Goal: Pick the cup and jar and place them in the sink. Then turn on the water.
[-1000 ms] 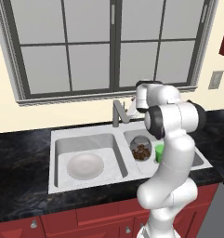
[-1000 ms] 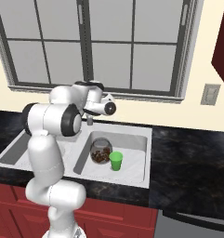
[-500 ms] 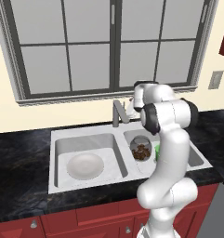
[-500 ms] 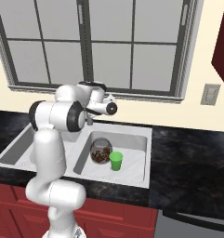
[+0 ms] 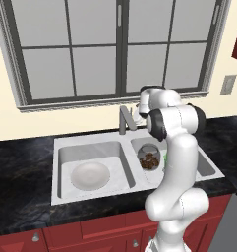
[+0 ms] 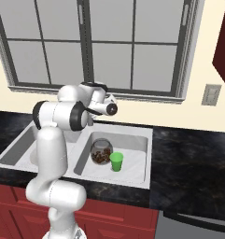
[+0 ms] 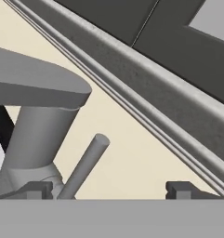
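Under the window: a light grey-white double-basin sink sits sunk into a black speckled stone bench, above red cabinet fronts.
Right basin: the jar, round clear glass with brown lumpy pieces inside, stands upright on the smooth basin floor; the cup, small, bright green and tapered, stands upright just to the right of it and slightly nearer, very close to it; whether they touch I cannot tell. In the left base view the jar shows in that basin, and a green sliver of the cup peeks from behind the arm.
Left basin: a round white dish, shallow and matte, lies flat on the floor.
Faucet: grey metal, round column, and spout at the middle back of the sink; in the hand view a thick cylindrical stem carries a flat, rounded spout, and a thin round lever rod slants up from the base.
Claw: raised at the faucet, fingertips wide apart with nothing between them; the lever rod rises just beside the left tip.
Window frame: grey, faintly mottled sill crosses the cream wall behind.
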